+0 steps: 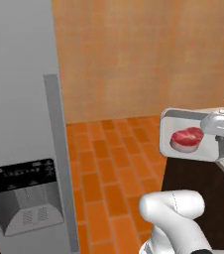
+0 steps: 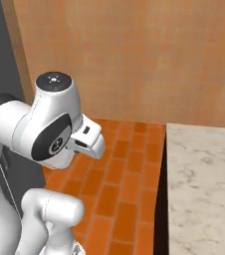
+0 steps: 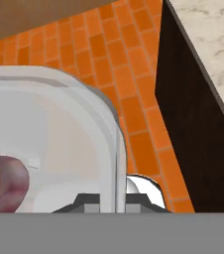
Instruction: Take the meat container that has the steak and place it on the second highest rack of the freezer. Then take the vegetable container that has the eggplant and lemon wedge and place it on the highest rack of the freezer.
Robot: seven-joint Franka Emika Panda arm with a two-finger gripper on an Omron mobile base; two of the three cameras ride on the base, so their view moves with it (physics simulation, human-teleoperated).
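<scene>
Left base view: you see the meat container (image 1: 191, 135), a shallow white-grey tray, held in the air above the orange brick floor (image 1: 109, 168), at the right of the picture. It is tilted so that its open face turns toward the camera. The steak (image 1: 187, 138), a red round slab with a pale rim, lies inside it, near the middle.

The gripper (image 1: 218, 130) meets the container at its right rim. In the hand view the two finger tips (image 3: 86, 202) stand on either side of the container's wall (image 3: 115, 163), closed on it (one tip inside the tray, one outside). Your claw therefore grips the meat container by its rim. The steak (image 3: 0, 183) shows at the lower left of that view, resting on the tray's bottom.

The freezer (image 1: 20, 124) fills the left of the left base view, well apart from the container. Its grey door faces you, with the long vertical handle (image 1: 59, 158) and the dispenser panel (image 1: 22, 193) on it. The door appears open, and it stands between the container and the racks.

A dark cabinet side (image 3: 193, 129) with a marble counter (image 2: 204, 184) on top stands just behind and beside the container. Bare floor lies between this counter and the freezer. An orange-tan wall (image 2: 134, 60) closes the scene at the back. In the right base view the arm's own white links (image 2: 50, 129) stand in the left foreground.
</scene>
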